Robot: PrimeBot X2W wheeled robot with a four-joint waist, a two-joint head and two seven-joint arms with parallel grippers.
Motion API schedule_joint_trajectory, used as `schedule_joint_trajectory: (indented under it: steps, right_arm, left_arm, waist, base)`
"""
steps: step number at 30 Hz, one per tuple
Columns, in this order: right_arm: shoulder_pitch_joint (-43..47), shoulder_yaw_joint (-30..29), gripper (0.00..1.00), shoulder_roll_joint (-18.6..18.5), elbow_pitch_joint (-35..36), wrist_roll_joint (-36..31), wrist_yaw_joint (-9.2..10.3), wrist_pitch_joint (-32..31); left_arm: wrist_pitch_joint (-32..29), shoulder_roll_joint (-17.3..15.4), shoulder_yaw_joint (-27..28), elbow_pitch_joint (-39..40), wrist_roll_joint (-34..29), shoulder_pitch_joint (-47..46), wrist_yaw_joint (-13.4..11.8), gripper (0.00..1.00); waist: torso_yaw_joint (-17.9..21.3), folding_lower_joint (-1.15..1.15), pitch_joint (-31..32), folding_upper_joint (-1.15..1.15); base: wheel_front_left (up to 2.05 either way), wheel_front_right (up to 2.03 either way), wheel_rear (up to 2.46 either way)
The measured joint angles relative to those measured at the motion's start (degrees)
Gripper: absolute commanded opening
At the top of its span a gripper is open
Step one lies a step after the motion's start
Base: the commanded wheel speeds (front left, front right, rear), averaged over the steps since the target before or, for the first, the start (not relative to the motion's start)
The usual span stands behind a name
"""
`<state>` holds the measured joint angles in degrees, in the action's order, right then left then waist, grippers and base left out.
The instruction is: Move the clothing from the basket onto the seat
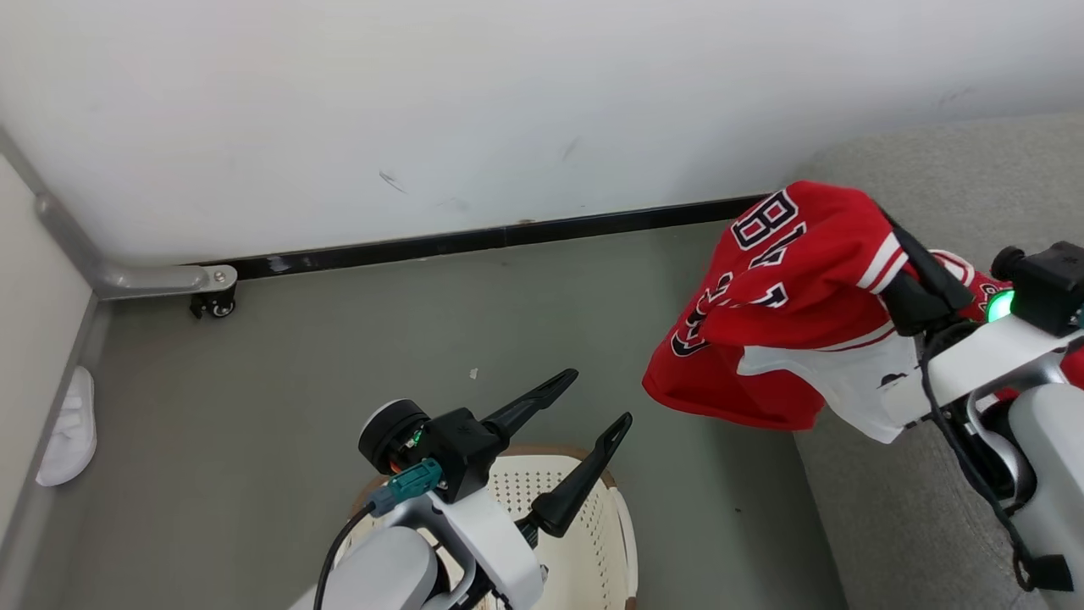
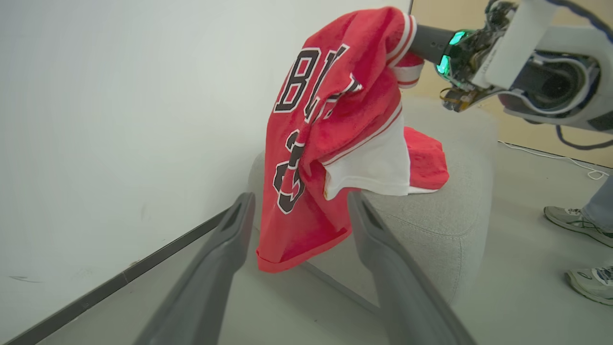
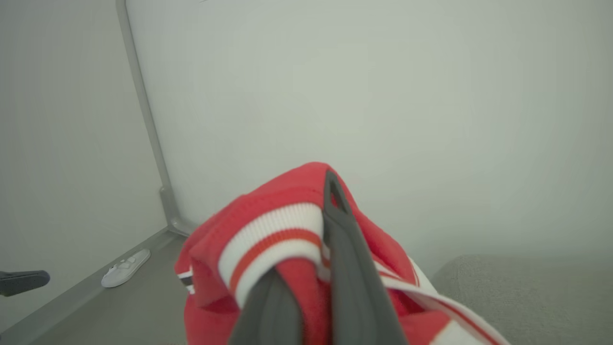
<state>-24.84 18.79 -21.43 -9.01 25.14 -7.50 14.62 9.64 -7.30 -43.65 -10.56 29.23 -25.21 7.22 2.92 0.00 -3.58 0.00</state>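
R gripper [image 1: 908, 261] pinches the jersey [image 1: 796, 280] tight and holds it high so it clears the seat's [image 1: 898, 508] left edge. L gripper [image 1: 598, 396] is wide open and empty over the basket [image 1: 628, 529]. Red bit on seat is maybe the shorts [image 2: 427, 160].

you're in what looks like a bare test lab. left of the grey seat [image 1: 931, 169], white wall panels [image 1: 423, 110] meet at a metal frame [image 1: 127, 278] on a castor [image 1: 217, 307]; a person's trainers [image 2: 572, 224] stand near the seat.

Left fingers [image 1: 532, 404] spread wide; right fingers [image 1: 927, 273] pinched together.
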Motion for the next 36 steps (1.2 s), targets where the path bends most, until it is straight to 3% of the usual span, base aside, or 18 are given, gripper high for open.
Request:
schedule_joint_trajectory:
  steps: [14, 36]
  right_arm:
    - [3.4, -8.8, 0.0, -0.7, 4.8, -2.7, 0.0, 0.0]
    - [5.5, -9.8, 0.0, -0.7, 8.8, -3.8, 0.0, 0.0]
  left_arm:
    - [1.1, -0.1, -1.7, 1.5, 0.4, 0.0, 0.0, 1.0]
    - [1.6, -1.8, -2.0, 1.8, 0.4, 0.1, 0.0, 1.0]
  waist:
    - [5.1, 0.0, -0.7, 0.0]
    - [12.2, 0.0, -2.1, 0.0]
  base:
    - [0.0, 0.0, 0.0]
    - [0.0, 0.0, 0.0]
